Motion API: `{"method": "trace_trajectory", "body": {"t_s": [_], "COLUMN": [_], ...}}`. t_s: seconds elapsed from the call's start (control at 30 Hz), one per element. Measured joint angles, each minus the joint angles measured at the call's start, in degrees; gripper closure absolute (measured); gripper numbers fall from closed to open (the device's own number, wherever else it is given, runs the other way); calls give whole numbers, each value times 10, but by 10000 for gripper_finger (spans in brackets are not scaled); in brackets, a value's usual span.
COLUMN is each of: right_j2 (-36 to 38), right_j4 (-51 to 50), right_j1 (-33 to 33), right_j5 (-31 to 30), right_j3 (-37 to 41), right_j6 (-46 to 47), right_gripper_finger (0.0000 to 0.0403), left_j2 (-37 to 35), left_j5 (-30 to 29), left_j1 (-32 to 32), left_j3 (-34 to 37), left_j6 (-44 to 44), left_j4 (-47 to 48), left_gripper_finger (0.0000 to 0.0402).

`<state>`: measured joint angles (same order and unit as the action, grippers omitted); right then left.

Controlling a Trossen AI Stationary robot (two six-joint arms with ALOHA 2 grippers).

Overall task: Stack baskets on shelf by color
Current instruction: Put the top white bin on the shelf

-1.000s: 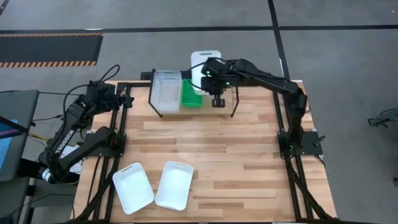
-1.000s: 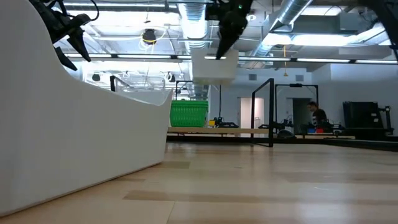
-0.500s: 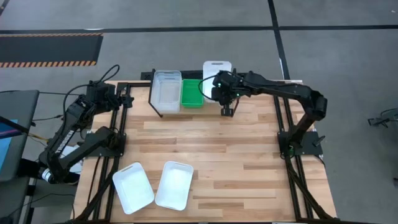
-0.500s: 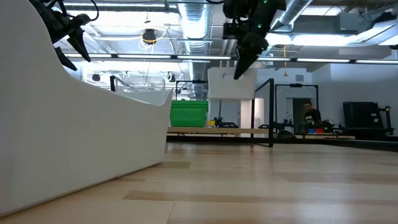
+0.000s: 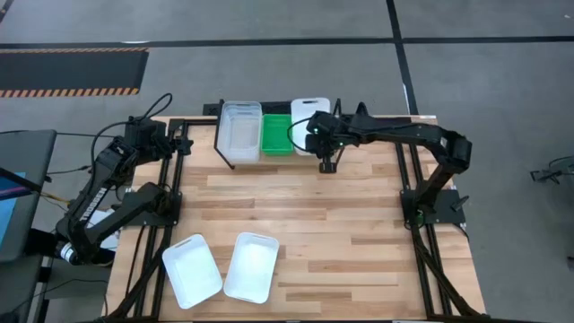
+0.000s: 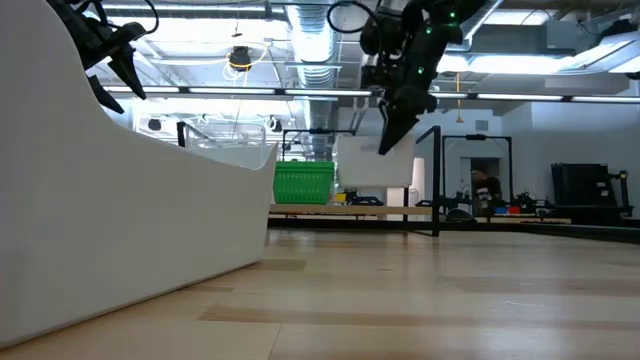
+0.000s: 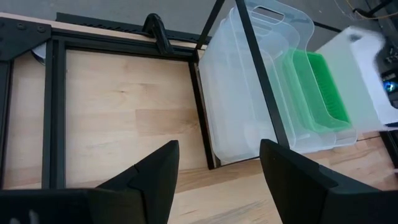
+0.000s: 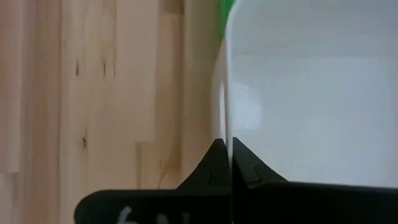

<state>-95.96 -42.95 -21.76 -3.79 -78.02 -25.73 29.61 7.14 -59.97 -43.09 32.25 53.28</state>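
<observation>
- Progress: clear baskets (image 5: 240,132) sit at the left end of the shelf (image 5: 224,157), green baskets (image 5: 276,135) beside them in the middle — both colours look done, though the counts are hard to confirm.
- Right gripper (image 5: 326,162) hangs over the shelf's right end, pinched tight on the wall of a white basket (image 5: 311,112); the basket is at its slot, and whether it is seated I can't tell.
- Left gripper (image 7: 214,174) waits far left, off the table's corner, fingers apart, holding nothing.
- Left to do: release this white one, then bring the two white baskets (image 5: 191,270) lying at the near edge.
- High view alone shows both of those; the low view shows just one, large at its left.
- Right wrist view shows the pinch itself — the wall edge runs between the closed fingers.
- Low view shows the held basket's height near the green stack.
</observation>
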Motion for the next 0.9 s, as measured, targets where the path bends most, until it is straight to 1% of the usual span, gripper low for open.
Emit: {"method": "trace_trajectory", "body": {"t_s": [0.2,0.4,0.57,0.9], "right_j2": [0,0,0,0], "right_j4": [11,19,31,50], "right_j1": [-13,-21,-20,-10], "right_j5": [22,25,26,26], "right_j3": [25,51,54,54], "right_j6": [2,2,3,3], "right_gripper_finger": [402,398,385,384], "left_j2": [0,0,0,0], "left_j5": [0,0,-3,-3], "left_j1": [0,0,0,0], "left_j3": [0,0,0,0], "left_j6": [1,2,2,2], "left_j4": [0,0,0,0], "left_gripper_finger": [189,189,189,189]}}
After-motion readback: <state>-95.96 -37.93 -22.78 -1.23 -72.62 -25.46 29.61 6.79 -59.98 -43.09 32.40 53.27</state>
